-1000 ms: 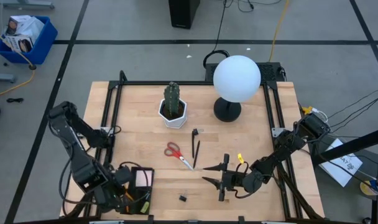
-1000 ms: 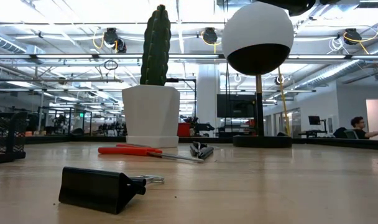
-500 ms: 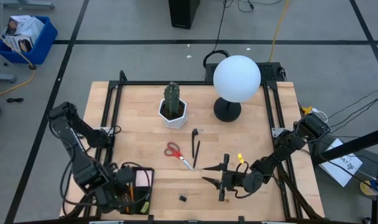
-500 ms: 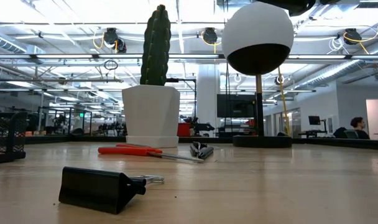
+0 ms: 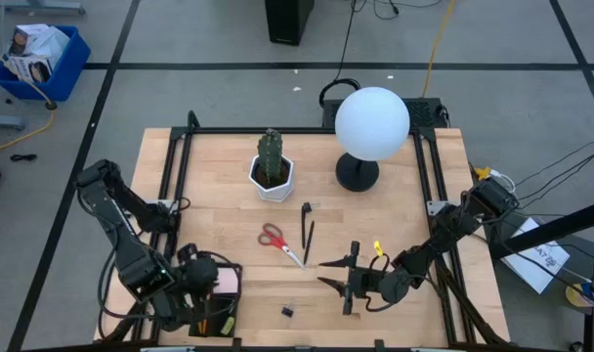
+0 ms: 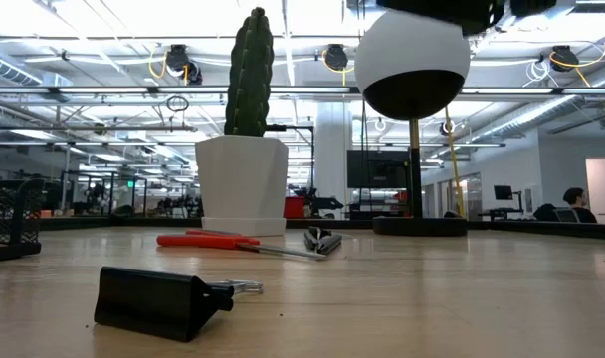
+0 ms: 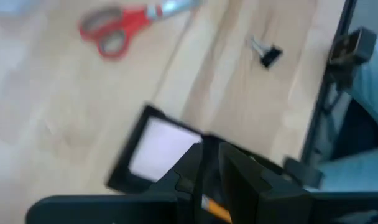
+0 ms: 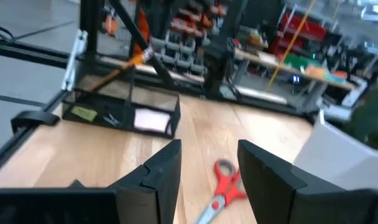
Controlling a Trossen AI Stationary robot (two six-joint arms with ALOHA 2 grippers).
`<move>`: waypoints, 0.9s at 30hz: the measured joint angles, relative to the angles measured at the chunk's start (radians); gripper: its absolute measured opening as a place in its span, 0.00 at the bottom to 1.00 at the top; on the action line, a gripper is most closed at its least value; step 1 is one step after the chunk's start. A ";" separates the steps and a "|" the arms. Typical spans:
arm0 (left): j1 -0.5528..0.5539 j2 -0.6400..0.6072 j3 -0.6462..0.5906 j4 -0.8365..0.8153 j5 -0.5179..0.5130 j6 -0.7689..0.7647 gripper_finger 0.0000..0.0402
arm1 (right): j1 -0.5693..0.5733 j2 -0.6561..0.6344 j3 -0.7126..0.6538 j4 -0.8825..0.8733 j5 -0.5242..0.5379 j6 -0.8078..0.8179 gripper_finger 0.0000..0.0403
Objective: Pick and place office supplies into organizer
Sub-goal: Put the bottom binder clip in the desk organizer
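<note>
Right wrist view: orange pencil rests in organizer.

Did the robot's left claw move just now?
Yes. In the high view the left gripper has shifted over the organizer, edging toward the table's middle, so it now hides more of the pink sticky-note pad.

No text, label, brand, number or sign can be read in any of the views. The printed box in the blue bin on the floor and the white sheet beside the tabletop's right edge both carry markings, but these are too small to make out. The coloured bins and panels in the room behind the tabletop, seen in the right wrist view, show no legible lettering either.
</note>
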 joint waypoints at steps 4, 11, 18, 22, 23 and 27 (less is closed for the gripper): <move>0.027 0.000 0.000 0.002 -0.110 0.066 0.14 | -0.040 0.000 0.000 -0.074 -0.067 0.127 0.38; 0.082 0.000 0.000 0.005 -0.337 0.115 0.14 | -0.109 0.023 0.000 -0.164 -0.157 0.235 0.38; 0.120 0.000 0.000 0.066 -0.399 0.193 0.14 | -0.144 0.025 -0.023 -0.216 -0.343 0.313 0.38; 0.129 0.000 0.000 0.139 -0.419 0.239 0.14 | -0.158 0.053 -0.023 -0.187 -0.526 0.326 0.38; 0.129 0.000 0.000 0.159 -0.428 0.258 0.14 | -0.158 0.068 -0.023 -0.171 -0.572 0.309 0.38; 0.136 0.000 0.000 0.242 -0.429 0.354 0.14 | -0.156 0.110 -0.023 -0.066 -0.730 0.269 0.38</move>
